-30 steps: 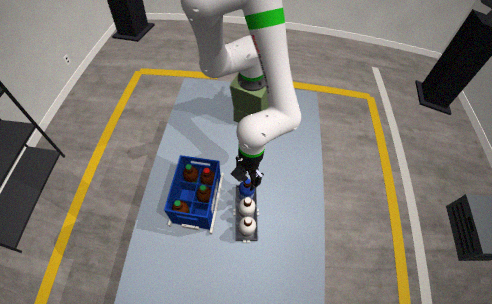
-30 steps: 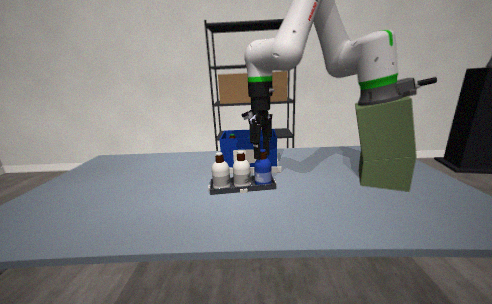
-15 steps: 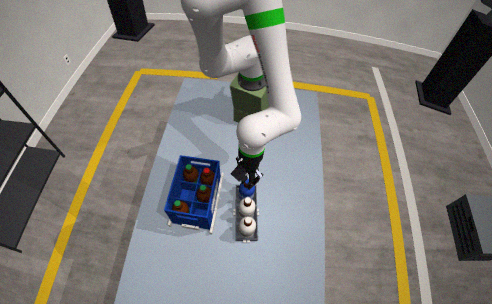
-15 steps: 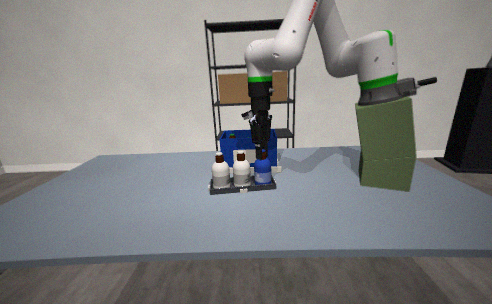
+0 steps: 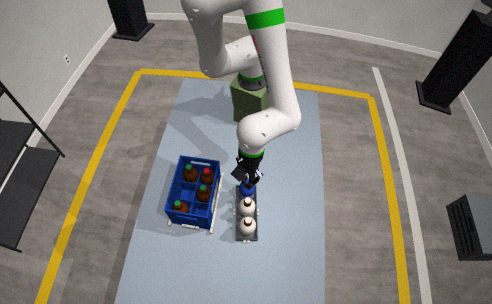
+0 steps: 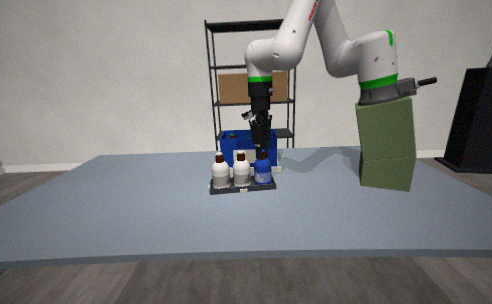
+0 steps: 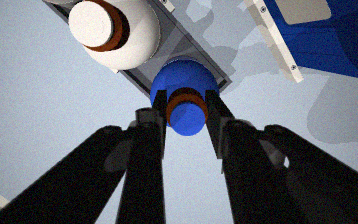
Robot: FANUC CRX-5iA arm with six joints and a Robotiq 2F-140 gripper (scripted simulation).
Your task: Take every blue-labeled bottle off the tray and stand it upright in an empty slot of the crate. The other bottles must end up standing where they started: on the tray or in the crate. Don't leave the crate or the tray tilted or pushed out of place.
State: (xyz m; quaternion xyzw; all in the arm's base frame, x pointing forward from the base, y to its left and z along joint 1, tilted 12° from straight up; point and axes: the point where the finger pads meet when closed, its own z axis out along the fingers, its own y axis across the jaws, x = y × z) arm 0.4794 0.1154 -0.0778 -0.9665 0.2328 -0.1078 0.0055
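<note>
The table (image 5: 286,260) (image 6: 246,220) is showing a smooth, matt surface; the crate (image 5: 189,220) (image 6: 231,145) (image 7: 325,50) is looking like hard plastic. The floor (image 5: 351,200) (image 6: 176,280) is resembling grey wood, and the far box (image 6: 226,90) is looking like matt cardboard.

You have a blue bottle (image 5: 247,189) (image 6: 263,172) (image 7: 184,77) with a brown neck, a blue cap and a pale blue label. You see white bottles (image 5: 247,206) (image 6: 241,172) (image 7: 135,37) with grey labels, brown necks and white caps, on a dark grey tray (image 5: 254,237) (image 6: 226,191) (image 7: 180,42). Your crate (image 5: 190,220) (image 6: 230,145) (image 7: 325,50) is blue; its brown bottles (image 5: 190,174) wear green caps, one a red cap (image 5: 206,171). Your white arm (image 5: 276,65) (image 6: 296,37) carries green bands.
</note>
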